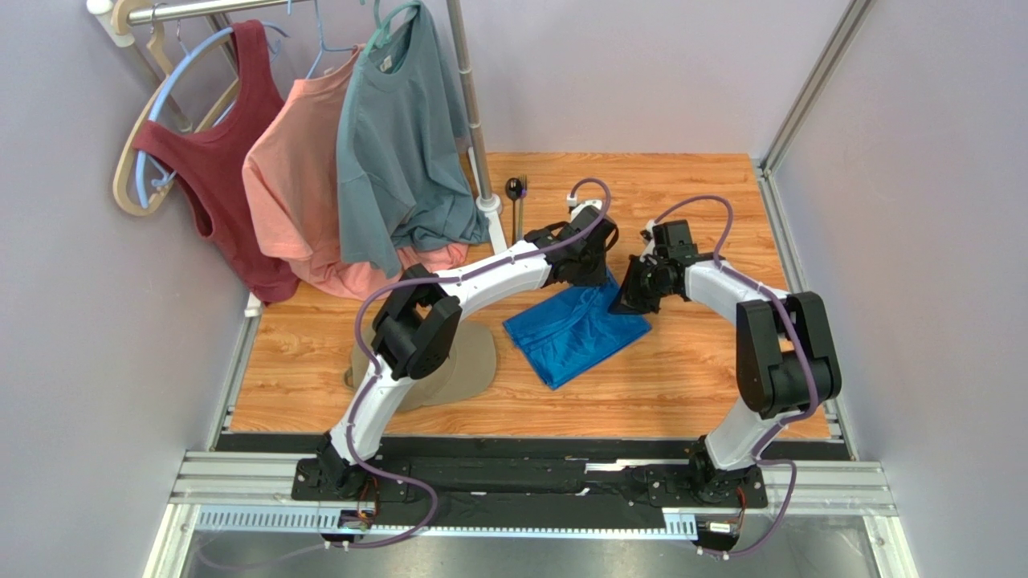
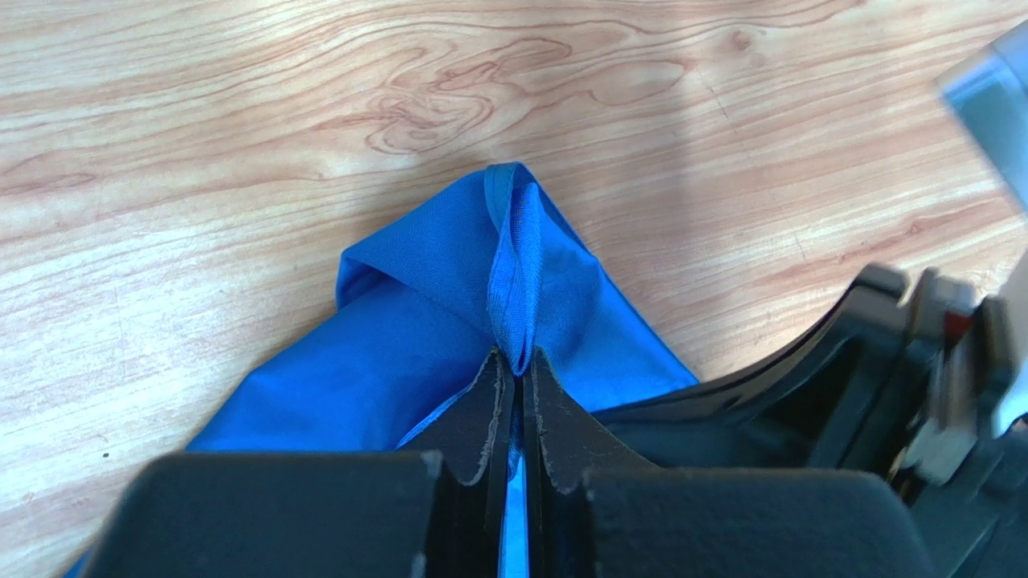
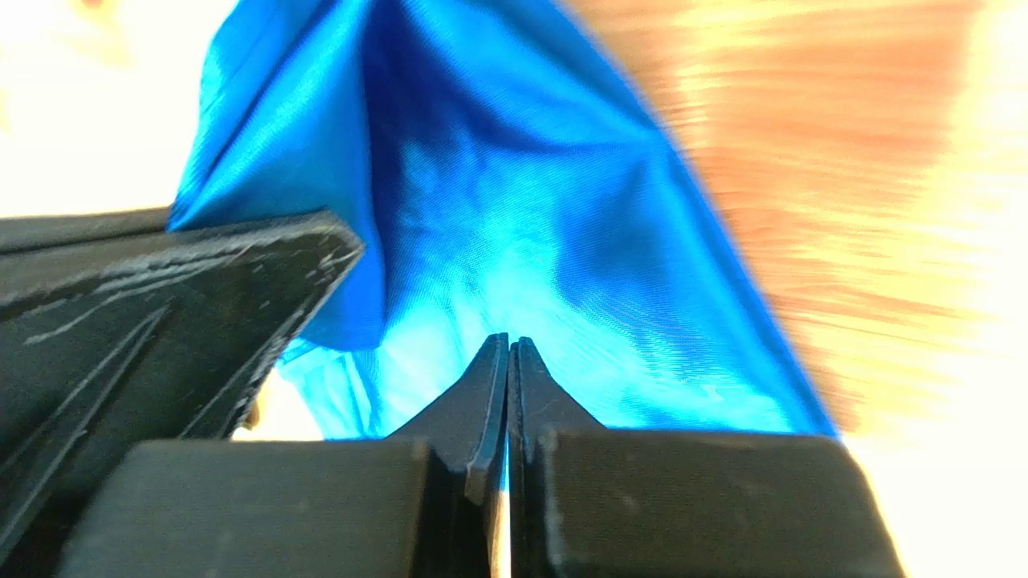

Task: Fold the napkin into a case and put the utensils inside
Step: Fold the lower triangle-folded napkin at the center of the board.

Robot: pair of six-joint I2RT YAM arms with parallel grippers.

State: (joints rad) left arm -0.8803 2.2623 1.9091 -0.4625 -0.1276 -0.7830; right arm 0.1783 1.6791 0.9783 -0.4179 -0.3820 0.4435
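Note:
The bright blue napkin (image 1: 577, 337) lies rumpled on the wooden table, its far edge raised between the two grippers. My left gripper (image 1: 594, 275) is shut on a bunched hem of the napkin (image 2: 410, 349); the cloth runs up between its jaws (image 2: 517, 358). Close to its right, my right gripper (image 1: 630, 301) is shut on the same far edge, and the napkin (image 3: 519, 241) hangs stretched in front of its tips (image 3: 508, 343). A dark spoon (image 1: 517, 190) lies at the back by the rack pole. The fork lies beside it.
A tan cap (image 1: 459, 367) lies left of the napkin, partly under the left arm. A clothes rack with a grey-teal T-shirt (image 1: 392, 133), a pink shirt and a red top stands at the back left, its pole (image 1: 477, 133) near the left gripper. Walls close both sides.

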